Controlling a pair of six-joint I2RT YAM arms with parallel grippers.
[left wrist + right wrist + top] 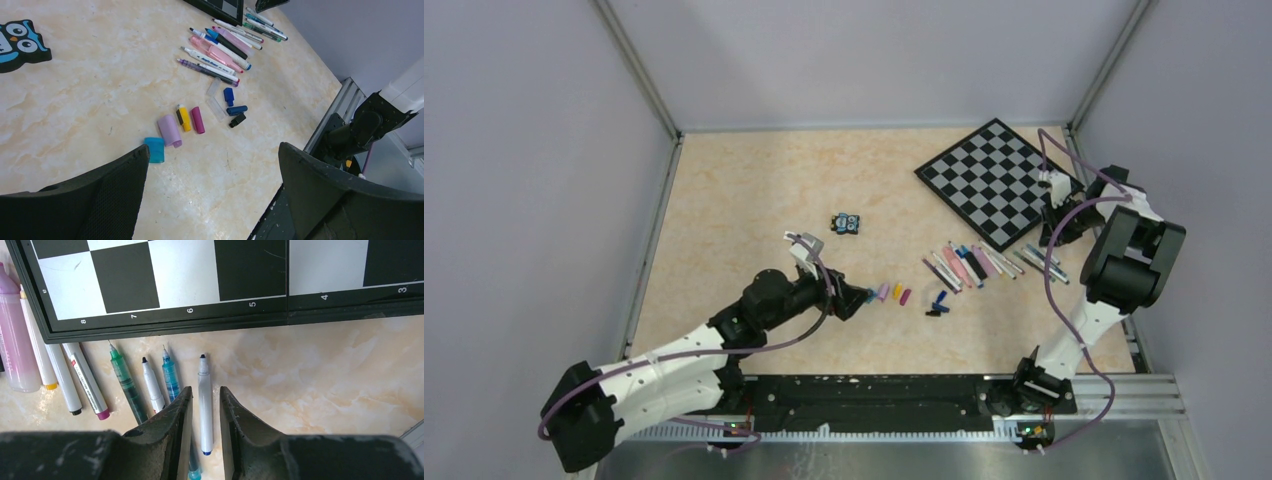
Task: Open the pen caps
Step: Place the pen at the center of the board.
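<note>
My left gripper (856, 298) is wide open and empty in the left wrist view (214, 150), well above the table. Loose pen caps lie just past it: teal (154, 149), lilac (169, 130), yellow (184, 118), magenta (198, 120), blue (237, 110) and black (237, 120). The pens (215, 50) lie in a row beyond them. My right gripper (1056, 238) hovers by the chessboard's near edge. Its jaws (206, 390) stand narrowly apart over a white pen (204, 405) on the table, not touching it. Teal (126, 382), white (151, 385) and blue (170, 377) pens lie to its left.
The chessboard (999, 180) sits at the back right, its edge right above the pens in the right wrist view (200, 322). A small owl toy block (847, 223) lies mid-table. The metal rail (904, 395) runs along the near edge. Purple walls enclose the table.
</note>
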